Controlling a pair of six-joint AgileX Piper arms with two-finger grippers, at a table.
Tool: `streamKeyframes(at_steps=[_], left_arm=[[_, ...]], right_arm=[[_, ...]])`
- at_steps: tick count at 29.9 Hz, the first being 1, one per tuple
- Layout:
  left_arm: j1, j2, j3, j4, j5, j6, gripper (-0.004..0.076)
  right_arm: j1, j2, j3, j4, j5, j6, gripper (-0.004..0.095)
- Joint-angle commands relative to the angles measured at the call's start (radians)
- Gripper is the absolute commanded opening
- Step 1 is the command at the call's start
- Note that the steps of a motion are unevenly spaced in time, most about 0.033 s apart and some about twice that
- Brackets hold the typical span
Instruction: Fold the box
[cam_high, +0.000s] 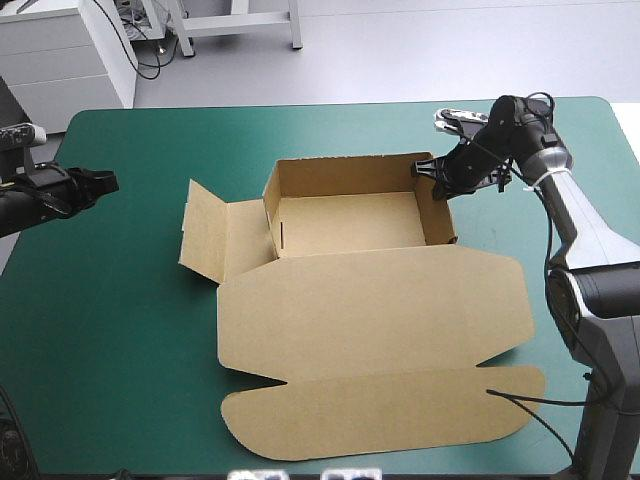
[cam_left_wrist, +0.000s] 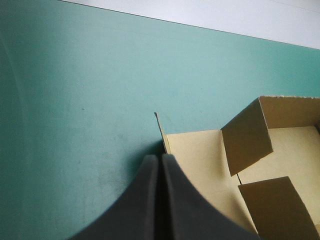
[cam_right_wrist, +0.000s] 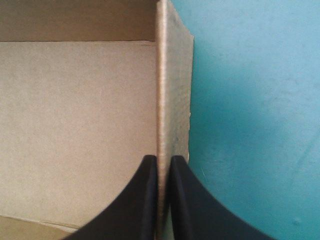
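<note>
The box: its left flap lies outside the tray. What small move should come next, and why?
Probably the left gripper, now shut and empty near the table's left edge, should advance to the left flap to lift it; the right gripper pinches the right wall, steadying the box.

box (cam_high: 350, 300) | brown board | open tray, walls raised | lid flat | mid-table

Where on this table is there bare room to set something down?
Widest: the teal-green table cover left of the brown cardboard box. A strip runs behind its tray. Crowded: right side, where the black-fingered right gripper clamps the wall.
</note>
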Motion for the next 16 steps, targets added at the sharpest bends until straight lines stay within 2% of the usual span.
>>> streamKeyframes(at_steps=[1,9,12,16], left_arm=[[-0.004,-0.025,-0.031,-0.061,-0.007,0.004,-0.0001],[-0.004,-0.025,-0.031,-0.057,0.015,0.006,-0.0001],[-0.004,-0.025,-0.031,-0.057,0.026,0.009,-0.0001],[-0.004,-0.025,-0.031,-0.057,0.028,0.009,-0.0001]], right_arm=[[-0.004,-0.039,-0.049,0.007,0.03,-0.033,0.0129],[-0.004,-0.039,-0.123,0.015,0.04,-0.001,0.0629],[-0.004,-0.053,-0.133,0.027,0.04,0.019,0.0708],[-0.004,-0.11,-0.127,0.022,0.042,0.031,0.0711]])
